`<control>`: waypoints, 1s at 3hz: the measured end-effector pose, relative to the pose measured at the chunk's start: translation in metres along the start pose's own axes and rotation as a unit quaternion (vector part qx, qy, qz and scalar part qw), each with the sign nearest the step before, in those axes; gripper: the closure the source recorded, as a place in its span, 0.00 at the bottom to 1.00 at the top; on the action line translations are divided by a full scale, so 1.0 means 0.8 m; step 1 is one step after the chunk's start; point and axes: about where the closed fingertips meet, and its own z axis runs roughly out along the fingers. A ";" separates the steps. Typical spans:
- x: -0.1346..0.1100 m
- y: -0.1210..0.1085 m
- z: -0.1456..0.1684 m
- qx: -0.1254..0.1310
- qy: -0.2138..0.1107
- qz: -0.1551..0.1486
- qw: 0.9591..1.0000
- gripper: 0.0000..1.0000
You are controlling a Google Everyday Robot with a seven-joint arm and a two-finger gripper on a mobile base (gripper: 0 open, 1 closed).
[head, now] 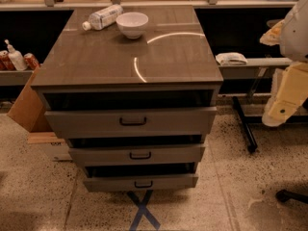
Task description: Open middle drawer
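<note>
I have the gripper [281, 107] at the right edge of my view, hanging beside the cabinet [125, 57] and well apart from it. It is wide open. The middle drawer [137, 154] sits between the taller top drawer [130, 121] and the lowest drawer [142, 182], its front out a little with a dark gap above. A white bowl [132, 24] and a bottle [102, 17] lying on its side rest on the far end of the cabinet top.

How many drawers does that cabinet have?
3: top drawer, middle drawer under it, lowest drawer at the bottom. None looks hidden. The gripper hangs right of the cabinet.
</note>
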 end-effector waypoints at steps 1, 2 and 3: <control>0.000 0.000 0.000 0.000 0.000 0.000 1.000 0.00; 0.016 0.010 0.027 -0.017 -0.025 -0.001 1.000 0.00; 0.039 0.039 0.080 -0.048 -0.071 -0.010 0.996 0.00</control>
